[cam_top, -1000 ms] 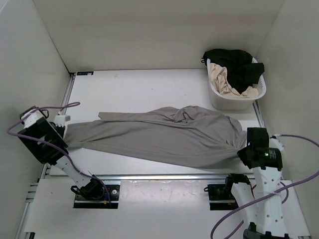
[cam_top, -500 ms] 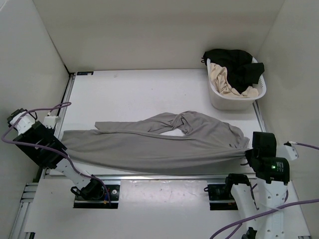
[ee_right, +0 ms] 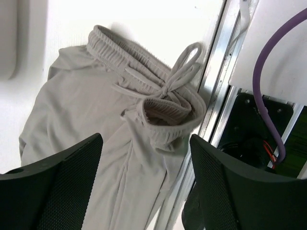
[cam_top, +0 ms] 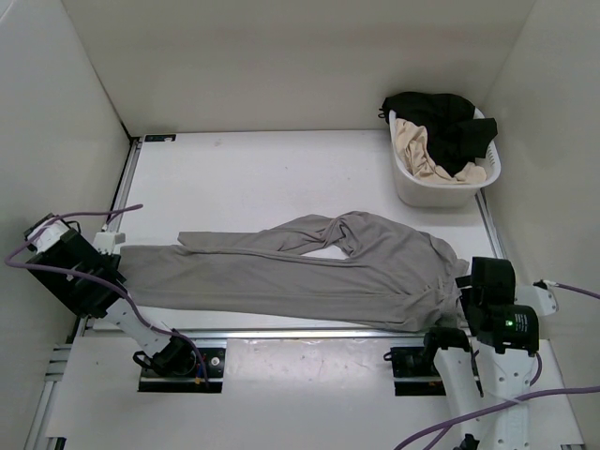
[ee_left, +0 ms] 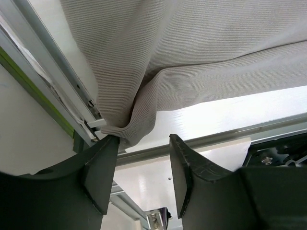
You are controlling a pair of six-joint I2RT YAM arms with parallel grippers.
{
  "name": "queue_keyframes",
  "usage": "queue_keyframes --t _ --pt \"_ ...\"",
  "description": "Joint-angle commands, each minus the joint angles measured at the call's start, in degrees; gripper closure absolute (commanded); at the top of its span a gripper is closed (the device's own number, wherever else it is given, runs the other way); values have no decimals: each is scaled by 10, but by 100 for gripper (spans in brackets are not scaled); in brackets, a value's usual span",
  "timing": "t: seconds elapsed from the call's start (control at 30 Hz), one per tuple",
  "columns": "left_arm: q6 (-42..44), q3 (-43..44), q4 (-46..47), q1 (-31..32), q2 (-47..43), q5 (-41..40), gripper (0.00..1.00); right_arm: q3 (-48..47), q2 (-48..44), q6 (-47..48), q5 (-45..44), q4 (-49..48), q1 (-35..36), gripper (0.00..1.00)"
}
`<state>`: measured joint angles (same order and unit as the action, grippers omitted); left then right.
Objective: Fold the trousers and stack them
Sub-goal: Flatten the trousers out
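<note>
The left jaws stood apart, a fold of the trousers (cam_top: 281, 277) resting against one finger (ee_left: 100, 163) but not pinched. From there the trousers ran lengthwise across the tabletop (cam_top: 244, 178) to the right jaws, also spread wide, with the waistband (ee_right: 158, 108) lying loose just beyond their tips. Each arm was nearest its own end of the trousers.

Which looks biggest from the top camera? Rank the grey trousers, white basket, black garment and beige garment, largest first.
1. Grey trousers, spread across the table.
2. White basket.
3. Black garment, close to the basket in spread.
4. Beige garment, mostly buried, so only its visible part counts.
</note>
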<state>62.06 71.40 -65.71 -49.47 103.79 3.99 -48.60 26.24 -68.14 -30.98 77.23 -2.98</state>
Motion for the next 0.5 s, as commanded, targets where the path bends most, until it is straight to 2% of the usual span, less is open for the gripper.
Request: queue_keyframes --t 0.0,0.1,0.2,0.33,0.47 --pt "9 4 5 -5 -33 3 41 -27 13 -14 -43 79 -3 21" --pt "24 34 -13 2 -46 47 41 -61 62 36 -62 67 -3 21" --pt "24 48 -13 47 -52 76 41 -66 115 117 -48 3 -3 21" --pt "-26 92 -13 122 -45 135 33 -38 172 173 32 -112 -3 22" --pt "-101 150 10 197 -25 214 33 12 253 186 111 -201 -3 25"
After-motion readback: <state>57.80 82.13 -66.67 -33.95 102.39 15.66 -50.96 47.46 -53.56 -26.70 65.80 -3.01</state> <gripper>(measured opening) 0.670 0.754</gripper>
